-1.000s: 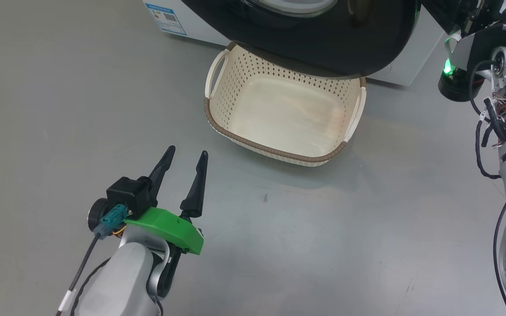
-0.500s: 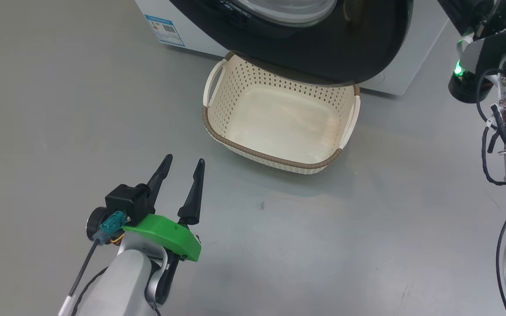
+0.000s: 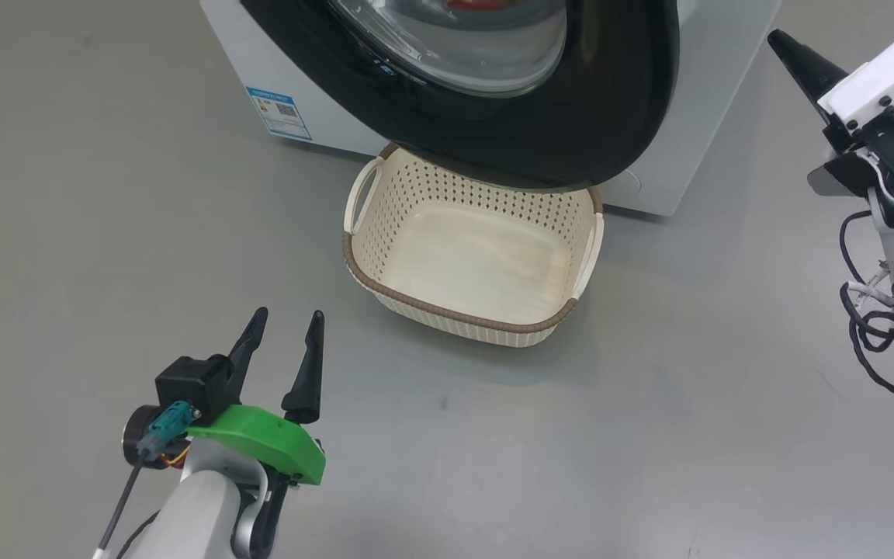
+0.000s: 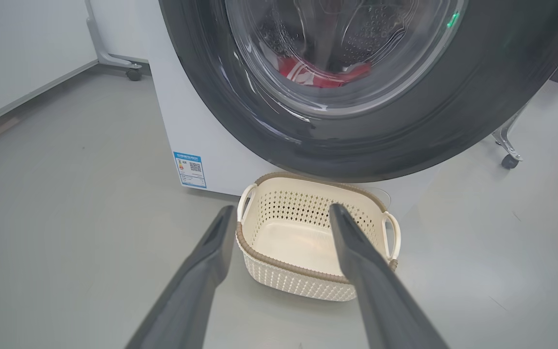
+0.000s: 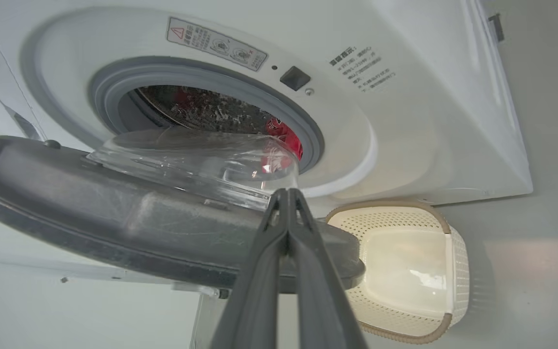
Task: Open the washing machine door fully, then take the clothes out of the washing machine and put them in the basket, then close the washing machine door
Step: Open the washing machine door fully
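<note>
Whole view shifted; right hand now in sight beside washing machine.

The left gripper sits at the lower left of the head view on a pale forearm with a green wrist cover; its two dark fingers are spread apart, pointing up, empty; the right gripper is at the upper right, fingers pressed together, pointing up-left; dark cables hang along its white arm.

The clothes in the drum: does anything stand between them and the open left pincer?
Yes. The washing machine door, only partly open, hangs between the left pincer and the clothes, which show red through its glass bowl. Its lower rim also overhangs the far edge of the basket.
</note>
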